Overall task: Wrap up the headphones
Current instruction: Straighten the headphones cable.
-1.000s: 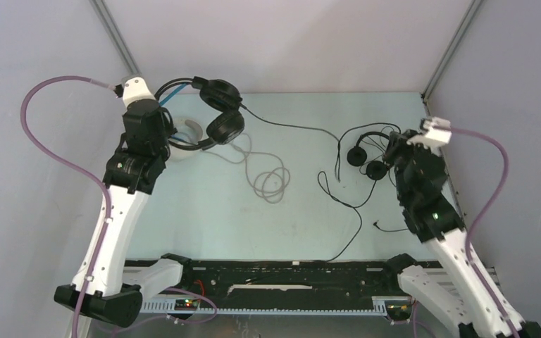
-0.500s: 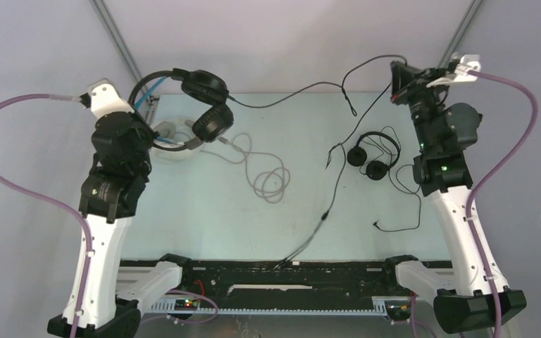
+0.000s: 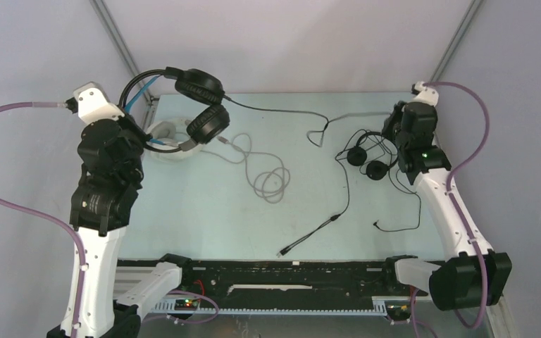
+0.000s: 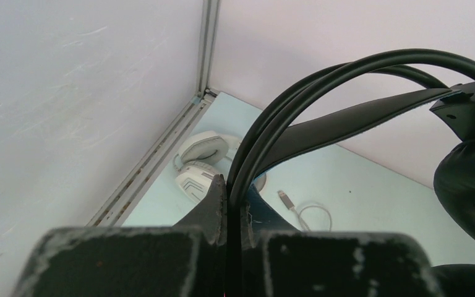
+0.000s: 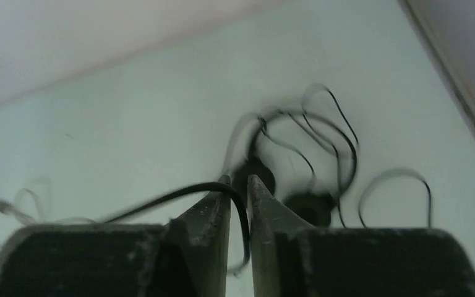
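Headphones of three kinds were spread over the pale worktop [image 3: 204, 211]. At the far left, the left fingers [image 4: 221, 201] were pressed together on the thin headband of the black over-ear headphones [image 3: 208, 121]. That pair was held up clear of the worktop, with both ear cups turned toward the middle and a strip of blue shown along the band. Beneath it, in the far left corner, the white over-ear headphones [image 3: 165, 130] were laid on the worktop just beside the wall rail. A grey cable [image 3: 271, 179] was trailed from them toward the middle and gathered there in a loose coil.

From the raised black pair, a black cord [image 3: 275, 113] was led rightward across the far part of the worktop to the right fingers [image 5: 222, 204]; its last stretch was blurred in the top view. A further length was dropped from there toward the near edge, and its plug was left lying on the worktop near the middle.

At the right, the small black on-ear headphones [image 3: 366, 162] were laid flat near the right wall, with their thin cable looped loosely around them. The right fingers were drawn nearly together with the black cord loose between them, just beside that small pair.
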Robot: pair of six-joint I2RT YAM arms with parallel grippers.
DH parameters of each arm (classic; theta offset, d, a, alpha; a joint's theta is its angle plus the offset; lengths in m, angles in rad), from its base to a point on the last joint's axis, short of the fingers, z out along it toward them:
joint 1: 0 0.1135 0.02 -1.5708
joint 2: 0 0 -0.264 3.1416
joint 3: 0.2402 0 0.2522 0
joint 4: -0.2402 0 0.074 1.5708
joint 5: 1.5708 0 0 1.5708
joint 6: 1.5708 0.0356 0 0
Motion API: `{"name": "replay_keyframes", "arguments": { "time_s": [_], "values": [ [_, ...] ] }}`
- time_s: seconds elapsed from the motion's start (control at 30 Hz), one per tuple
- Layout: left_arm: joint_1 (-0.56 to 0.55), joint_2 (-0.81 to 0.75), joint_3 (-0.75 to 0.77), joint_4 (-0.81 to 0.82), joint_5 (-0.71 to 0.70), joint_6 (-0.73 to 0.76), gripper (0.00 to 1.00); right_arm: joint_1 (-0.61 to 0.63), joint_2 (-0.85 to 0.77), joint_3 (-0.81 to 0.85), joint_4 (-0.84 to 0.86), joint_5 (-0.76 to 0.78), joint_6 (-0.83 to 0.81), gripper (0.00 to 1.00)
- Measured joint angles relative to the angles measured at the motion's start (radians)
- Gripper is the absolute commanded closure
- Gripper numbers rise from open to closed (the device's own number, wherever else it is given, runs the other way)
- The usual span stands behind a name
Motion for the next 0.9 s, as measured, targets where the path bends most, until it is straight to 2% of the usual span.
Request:
{"name": "replay_keyframes", "arguments": {
  "time_s": [0.1, 0.27, 0.37, 0.47, 0.57, 0.63, 0.73, 0.9],
  "values": [
    [0.000, 0.010, 0.006, -0.009, 0.052, 0.000, 1.00, -0.013, 0.023, -0.030, -0.133, 0.042, 0.011, 0.46],
    [0.000, 0.014, 0.006, -0.014, 0.151, 0.000, 1.00, -0.008, -0.057, -0.020, -0.233, 0.024, -0.011, 0.28],
    [0.001, 0.014, 0.005, -0.014, 0.219, -0.002, 1.00, 0.013, -0.144, -0.002, -0.234, -0.078, -0.045, 0.23],
    [0.001, 0.016, 0.005, -0.014, 0.292, -0.004, 1.00, 0.051, -0.226, 0.011, -0.182, -0.279, -0.087, 0.13],
    [0.001, 0.022, 0.005, -0.014, 0.370, -0.013, 1.00, 0.136, -0.263, 0.012, -0.131, -0.457, -0.150, 0.11],
    [0.001, 0.031, 0.005, -0.014, 0.424, -0.019, 1.00, 0.248, -0.267, 0.011, -0.107, -0.526, -0.215, 0.11],
    [0.001, 0.047, 0.005, -0.014, 0.488, -0.033, 1.00, 0.397, -0.254, -0.014, -0.049, -0.589, -0.275, 0.12],
    [0.001, 0.053, 0.005, -0.013, 0.587, -0.061, 1.00, 0.554, -0.226, -0.118, 0.103, -0.641, -0.333, 0.13]
  ]
}}
